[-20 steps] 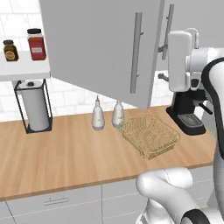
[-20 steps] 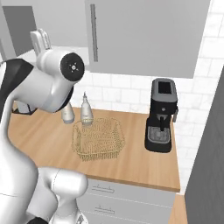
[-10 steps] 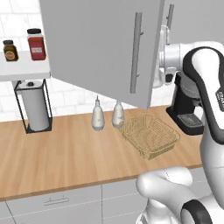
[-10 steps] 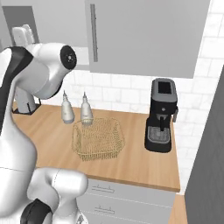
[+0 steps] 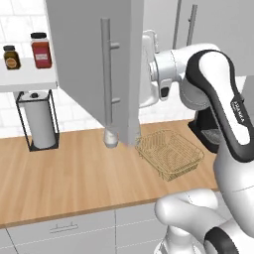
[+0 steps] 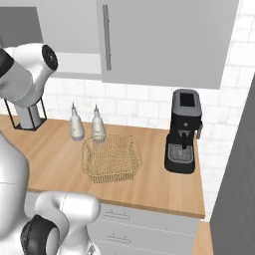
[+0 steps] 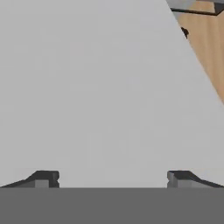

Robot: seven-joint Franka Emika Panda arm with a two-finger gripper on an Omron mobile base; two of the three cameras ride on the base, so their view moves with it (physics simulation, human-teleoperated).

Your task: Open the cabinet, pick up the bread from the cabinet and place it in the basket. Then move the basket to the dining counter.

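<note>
Open hand (image 7: 113, 177) faces the swung-out cabinet (image 5: 89, 64) door closely.

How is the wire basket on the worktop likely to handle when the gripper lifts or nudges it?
The basket is open weave, so probably light and apt to slide on the smooth wood worktop. Shallow and wide, it seems unlikely to tip. Its thin flared rim may flex slightly under a pinch.

The basket (image 6: 111, 158) sits on the tabletop (image 6: 55, 159), two bottles (image 6: 87, 124) behind it, coffee machine (image 6: 184, 131) right, below the cabinet (image 6: 164, 40).
</note>
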